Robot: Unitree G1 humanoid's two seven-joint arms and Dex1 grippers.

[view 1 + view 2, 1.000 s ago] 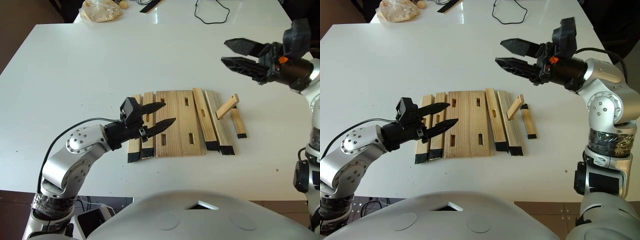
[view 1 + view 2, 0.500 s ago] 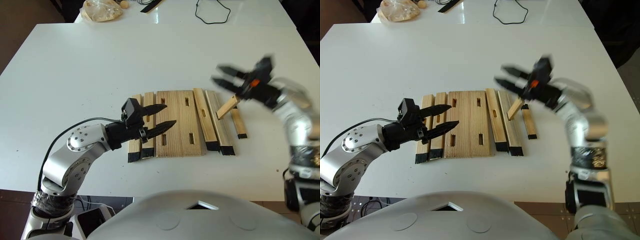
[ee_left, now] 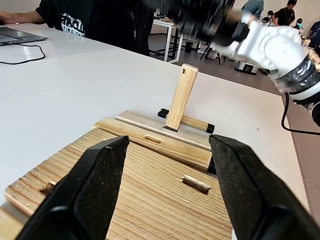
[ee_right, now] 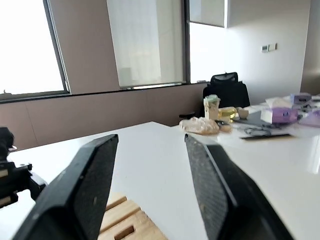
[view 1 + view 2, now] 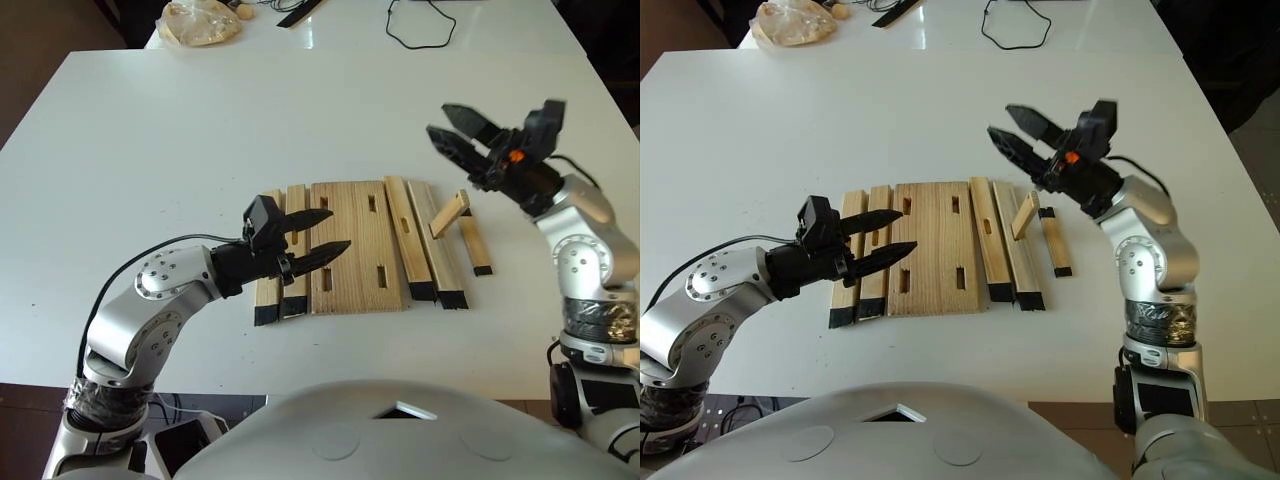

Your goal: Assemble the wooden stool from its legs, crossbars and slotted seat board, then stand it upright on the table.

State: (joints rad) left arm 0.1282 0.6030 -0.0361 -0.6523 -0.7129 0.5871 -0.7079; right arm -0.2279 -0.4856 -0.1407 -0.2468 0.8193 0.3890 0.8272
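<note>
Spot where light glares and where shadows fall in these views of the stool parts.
Right wrist view: the windows glare white, and the right gripper looks dark against them. Left eye view: even light over the table, no hard shadows. Left wrist view: the board evenly lit.

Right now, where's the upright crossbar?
In the head views the upright crossbar is plugged into the rightmost leg, right of the seat board, beside a flat crossbar.

Bright even light; soft shadows; glossy table (image 5: 200, 130) glare.
</note>
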